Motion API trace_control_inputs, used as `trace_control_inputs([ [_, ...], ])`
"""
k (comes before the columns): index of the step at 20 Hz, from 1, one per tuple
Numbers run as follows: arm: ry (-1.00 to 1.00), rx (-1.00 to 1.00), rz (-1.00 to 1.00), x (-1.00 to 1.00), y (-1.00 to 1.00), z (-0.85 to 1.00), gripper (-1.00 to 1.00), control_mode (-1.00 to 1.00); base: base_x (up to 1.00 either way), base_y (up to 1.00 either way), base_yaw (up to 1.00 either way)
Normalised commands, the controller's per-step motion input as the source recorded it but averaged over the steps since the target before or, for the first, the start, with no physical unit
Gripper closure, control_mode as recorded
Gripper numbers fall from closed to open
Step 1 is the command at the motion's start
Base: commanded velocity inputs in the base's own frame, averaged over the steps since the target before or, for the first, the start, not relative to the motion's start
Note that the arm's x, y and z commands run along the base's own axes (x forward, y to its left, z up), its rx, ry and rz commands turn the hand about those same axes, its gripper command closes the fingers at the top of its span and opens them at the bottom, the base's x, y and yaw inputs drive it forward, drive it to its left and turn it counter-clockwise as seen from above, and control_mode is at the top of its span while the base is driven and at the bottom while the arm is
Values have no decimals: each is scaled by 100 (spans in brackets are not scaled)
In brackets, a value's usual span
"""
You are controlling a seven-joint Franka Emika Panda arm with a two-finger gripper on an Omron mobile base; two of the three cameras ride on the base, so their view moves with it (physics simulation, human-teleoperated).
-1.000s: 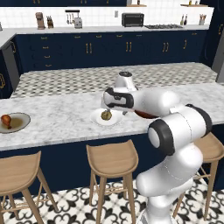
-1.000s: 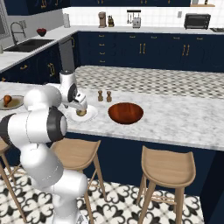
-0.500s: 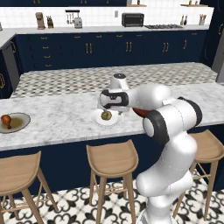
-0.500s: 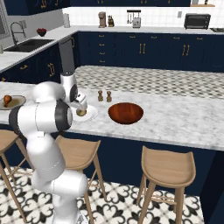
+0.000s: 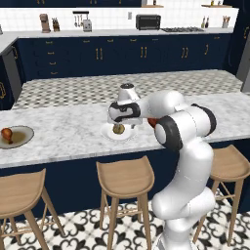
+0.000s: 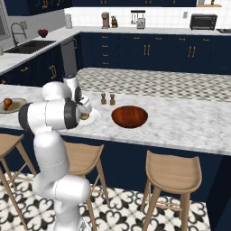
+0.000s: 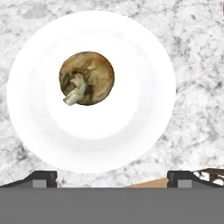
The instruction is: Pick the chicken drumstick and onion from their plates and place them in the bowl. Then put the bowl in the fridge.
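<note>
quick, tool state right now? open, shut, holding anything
Tool: open, holding nothing, hanging above the onion on the white plate.

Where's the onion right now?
The onion sits on the white plate on the marble counter, directly under the open gripper, left of the red-brown bowl in the right base view.

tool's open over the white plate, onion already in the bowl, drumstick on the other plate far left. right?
Not quite: the onion lies on the white plate, directly under the open tool, as the hand view shows. The right base view shows the bowl with nothing in it. The drumstick is indeed on the other plate, far left.
</note>
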Motion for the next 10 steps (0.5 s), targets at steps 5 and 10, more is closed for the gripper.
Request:
trace_control_inputs([
  [5, 1, -2, 0, 42, 1, -16, -100, -100, 0, 0, 0],
  [10, 5, 0, 0, 38, 11, -20, -100, -100, 0, 0, 0],
])
